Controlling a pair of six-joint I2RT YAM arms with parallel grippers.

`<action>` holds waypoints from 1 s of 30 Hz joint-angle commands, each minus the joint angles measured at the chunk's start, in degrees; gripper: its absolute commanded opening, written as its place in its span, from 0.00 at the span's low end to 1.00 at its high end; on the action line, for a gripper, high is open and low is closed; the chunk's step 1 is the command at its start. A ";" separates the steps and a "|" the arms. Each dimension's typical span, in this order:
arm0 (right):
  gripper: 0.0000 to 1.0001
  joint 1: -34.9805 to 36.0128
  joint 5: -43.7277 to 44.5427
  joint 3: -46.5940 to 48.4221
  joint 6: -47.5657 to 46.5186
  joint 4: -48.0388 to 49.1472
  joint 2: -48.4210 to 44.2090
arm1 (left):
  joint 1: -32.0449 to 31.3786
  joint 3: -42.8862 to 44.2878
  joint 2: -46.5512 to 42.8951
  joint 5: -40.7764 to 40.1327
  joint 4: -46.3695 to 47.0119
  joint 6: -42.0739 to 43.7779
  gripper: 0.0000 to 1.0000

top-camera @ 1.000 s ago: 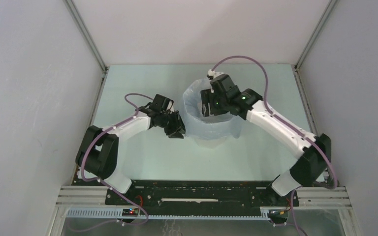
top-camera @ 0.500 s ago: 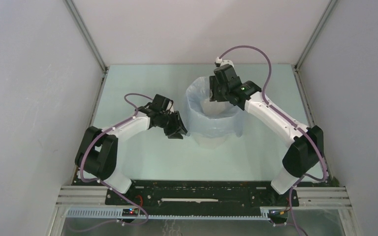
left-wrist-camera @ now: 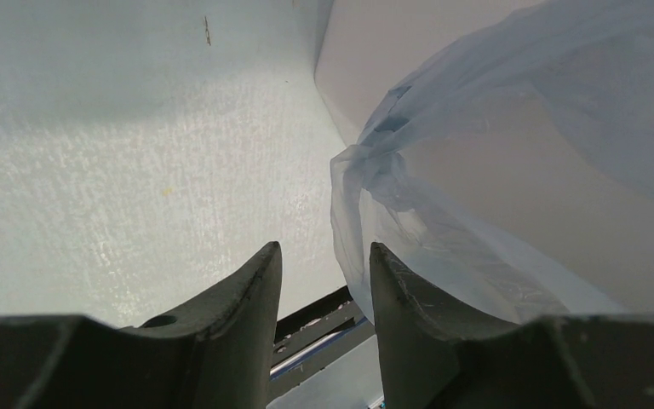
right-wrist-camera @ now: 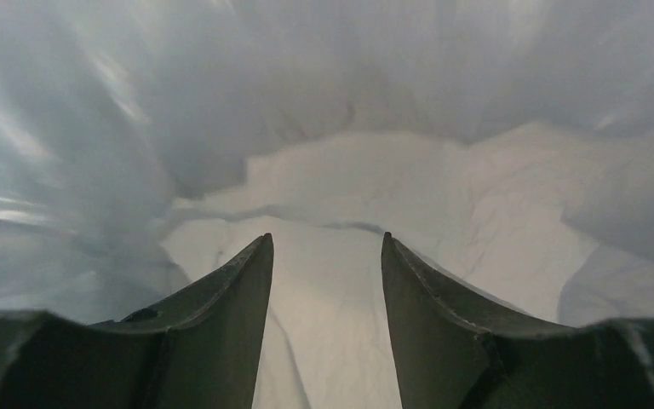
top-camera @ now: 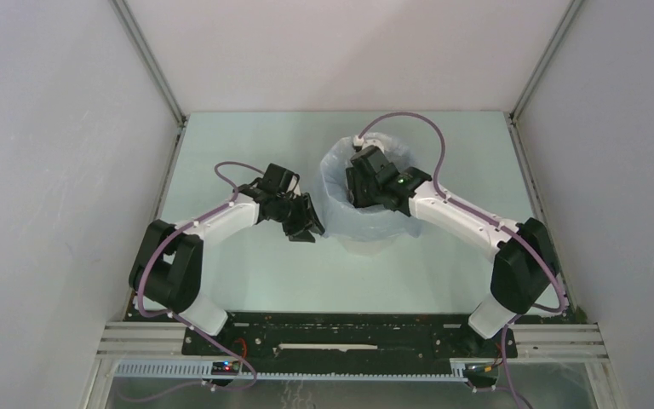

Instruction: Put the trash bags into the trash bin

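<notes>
Straight below your right tool (right-wrist-camera: 324,239), the trash bag (right-wrist-camera: 477,196) lines the upright trash bin (top-camera: 363,247). Its fingers are part-open, gripping nothing. Half a second ago it sat at the far rim, and now it's down in the opening. Your left tool (left-wrist-camera: 322,249), narrowly open and empty, hasn't budged, film bunched just right of it.

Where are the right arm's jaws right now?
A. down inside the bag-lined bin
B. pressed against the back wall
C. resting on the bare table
A: from above, the right arm reaches into the mouth of the trash bin, and its wrist view shows trash bag film all around the jaws.
</notes>
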 commanded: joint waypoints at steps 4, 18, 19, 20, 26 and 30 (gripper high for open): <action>0.59 -1.61 -1.20 -4.64 -0.69 7.23 1.32 | -0.21 0.89 -2.62 0.15 -0.62 1.31 0.48; 0.66 -2.20 -5.96 1.79 -0.90 -6.26 4.08 | -0.24 4.70 -4.44 -3.72 -4.35 3.53 0.51; 0.66 -2.28 -6.28 3.93 -1.68 -10.10 4.24 | -0.24 4.64 -4.62 -3.76 -4.43 3.57 0.51; 0.66 -2.23 -6.33 5.95 -2.53 -12.93 4.44 | -0.24 4.61 -4.82 -3.76 -4.40 3.58 0.51; 0.69 -1.87 -9.60 14.77 -4.73 -23.20 8.44 | -0.24 4.12 -5.02 -3.50 -4.45 3.71 0.51; 0.75 -1.27 -10.17 15.42 -4.86 -23.97 12.10 | -0.24 4.49 -5.34 -3.41 -4.36 3.49 0.51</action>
